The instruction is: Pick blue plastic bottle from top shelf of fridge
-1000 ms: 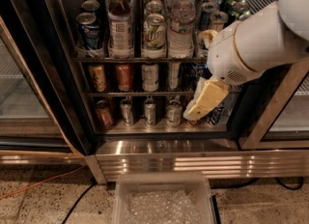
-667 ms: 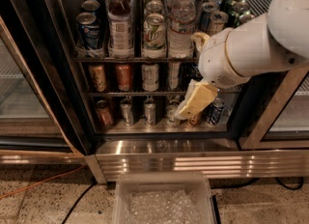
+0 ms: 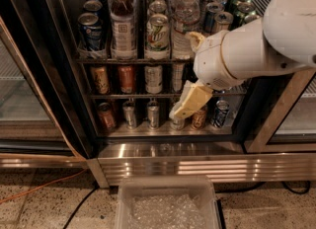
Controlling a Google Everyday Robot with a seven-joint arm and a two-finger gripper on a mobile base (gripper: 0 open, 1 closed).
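Gripper (image 3: 180, 108): pale yellow, angled down and to the left, seen in front of the two lower can racks, right of centre. Its tip is placed before the silver can (image 3: 176, 123) on the lowest rack. Whether it is spread or closed cannot be told from this angle. Nothing is seen held in it.

White arm (image 3: 256, 45): the wrist housing is seen directly above and to the right of the gripper, covering the right-hand ends of the racks.

Plastic bottle (image 3: 123, 28): found upright at the front of the top shelf (image 3: 133, 61), in the second lane from the left. White cap, dark liquid and a pale label are noted. It is flanked by dark blue cans (image 3: 91, 30) on its left and a green-and-white can (image 3: 158, 34) on its right. Clear water bottles (image 3: 185, 18) are ranged one lane further right. The bottle is well apart from the gripper, up and to the left, and is not touched.

Fridge (image 3: 64, 80): a black frame and a brushed steel base are recorded, with the opening in view.

Floor: a clear plastic bin (image 3: 165, 193) is set before the base, and an orange cable (image 3: 39, 191) is laid to the left.
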